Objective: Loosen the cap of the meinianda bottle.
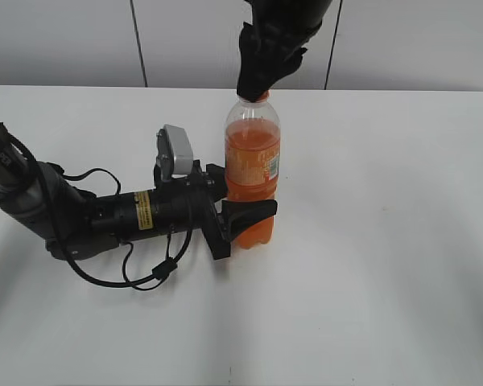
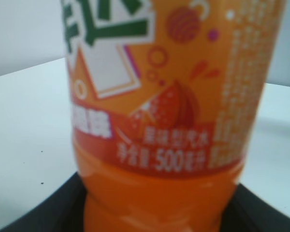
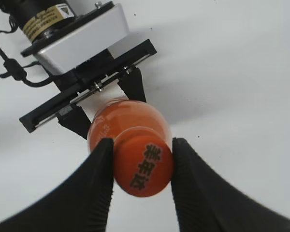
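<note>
Bottle (image 1: 253, 173) is standing upright, cap (image 3: 143, 167) pointing up; left gripper (image 1: 243, 219) is clamping its lower body, right gripper (image 3: 141, 166) is pinching the cap.

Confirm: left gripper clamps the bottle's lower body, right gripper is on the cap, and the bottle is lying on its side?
Not quite: the meinianda bottle stands upright on the table, as the exterior view shows. The rest holds: the left gripper clamps its lower body, and in the right wrist view the right gripper has its fingers on either side of the cap.

Bright, even light; left wrist view blurred.
</note>
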`<control>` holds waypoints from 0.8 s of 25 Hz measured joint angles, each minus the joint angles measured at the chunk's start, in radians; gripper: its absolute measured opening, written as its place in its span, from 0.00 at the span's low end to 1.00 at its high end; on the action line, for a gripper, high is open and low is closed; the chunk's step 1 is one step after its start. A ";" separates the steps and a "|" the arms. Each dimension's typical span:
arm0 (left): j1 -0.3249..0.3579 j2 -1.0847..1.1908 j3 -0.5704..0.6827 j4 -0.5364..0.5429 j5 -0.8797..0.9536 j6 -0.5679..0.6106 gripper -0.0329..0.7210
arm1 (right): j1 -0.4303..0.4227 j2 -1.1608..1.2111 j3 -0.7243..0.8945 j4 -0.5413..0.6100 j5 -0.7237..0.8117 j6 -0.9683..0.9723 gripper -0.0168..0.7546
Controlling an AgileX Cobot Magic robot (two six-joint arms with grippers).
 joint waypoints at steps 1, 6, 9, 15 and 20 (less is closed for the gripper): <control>0.001 0.000 0.000 0.001 0.000 0.001 0.57 | 0.000 0.000 0.000 0.001 0.000 -0.045 0.38; 0.001 0.000 0.000 0.004 0.000 0.002 0.57 | 0.000 0.000 -0.001 0.003 0.002 -0.220 0.38; 0.001 0.000 -0.001 0.005 0.000 0.003 0.57 | 0.000 0.000 -0.002 0.003 0.003 -0.316 0.38; 0.001 0.000 -0.001 0.006 0.000 0.003 0.57 | 0.000 -0.001 -0.003 0.003 0.005 -0.478 0.38; 0.001 0.000 -0.003 0.007 0.000 0.003 0.57 | 0.000 -0.001 -0.003 0.006 0.007 -0.625 0.38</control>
